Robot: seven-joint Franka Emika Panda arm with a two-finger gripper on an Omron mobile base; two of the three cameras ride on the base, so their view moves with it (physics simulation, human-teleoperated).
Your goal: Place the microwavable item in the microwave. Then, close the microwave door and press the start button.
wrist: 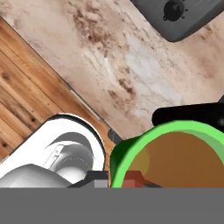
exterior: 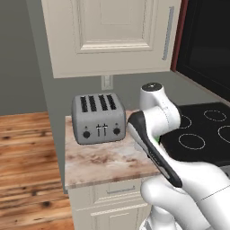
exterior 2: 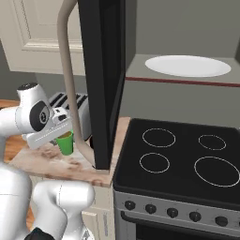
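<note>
Left base view: silver toaster (exterior: 99, 118) stands on the marble desk (exterior: 105, 164) at 10 o'clock from the arm's elbow. Right base view: pincer (exterior 2: 64, 132) is pinched on the green cup (exterior 2: 65, 143), held just above the desk at 9 o'clock of the open microwave door (exterior 2: 104, 70); the white turntable (exterior 2: 187, 65) lies at 1 o'clock. Hand view: the cup's rim and brown contents sit at 5 o'clock, a toaster knob (wrist: 173, 8) at 1 o'clock.
</note>
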